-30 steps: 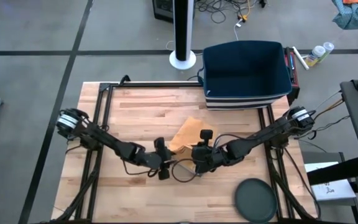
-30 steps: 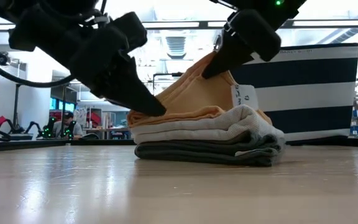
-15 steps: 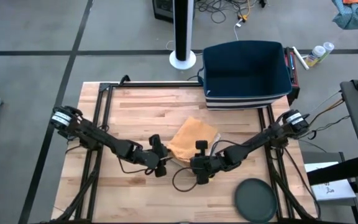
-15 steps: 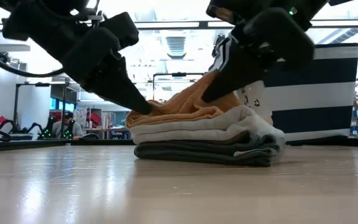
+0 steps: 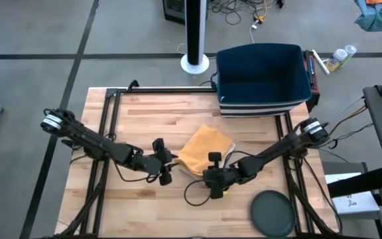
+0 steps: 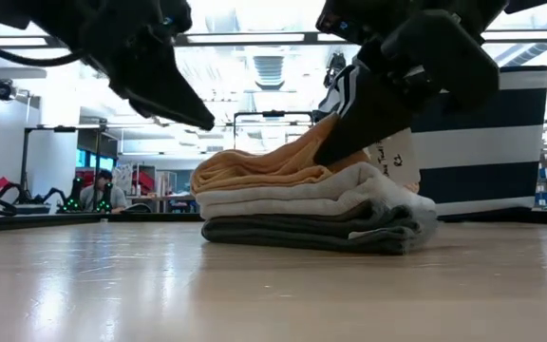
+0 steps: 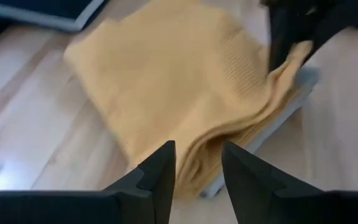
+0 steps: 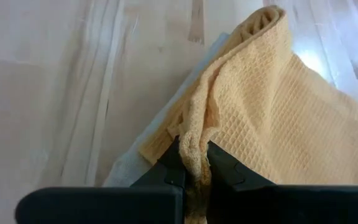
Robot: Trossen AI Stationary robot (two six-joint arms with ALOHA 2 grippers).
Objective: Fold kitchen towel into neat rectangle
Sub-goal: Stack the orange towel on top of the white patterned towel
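Mustard-yellow waffle-weave kitchen towel sits folded at centre of the high frame, on the pale butcher-block wooden table. In the low view it's the top layer of a stack: a light grey folded towel under it, a dark grey folded towel at the bottom, flat on the tabletop.

Right gripper is low, just below centre of the high frame, at the stack's near edge. Its wrist view shows the two dark fingers pinched tight on a bunched ridge of the yellow towel, with fabric squeezed between them. In the low view that corner is lifted toward the upper right of the frame, and a small white tag hangs just beside the gripper.

Left gripper is left of centre in the high frame, just beside the towel's left edge but not touching it. Its wrist view shows the fingers parted about halfway with nothing between them, and the yellow towel lies beyond the tips. In the low view it hangs at upper left, above and clear of the stack.

Dark blue fabric bin with white stripes stands at the table's far edge, upper right of centre. A dark round disc lies at lower right. A person sits far back in the room, left edge of the low frame.
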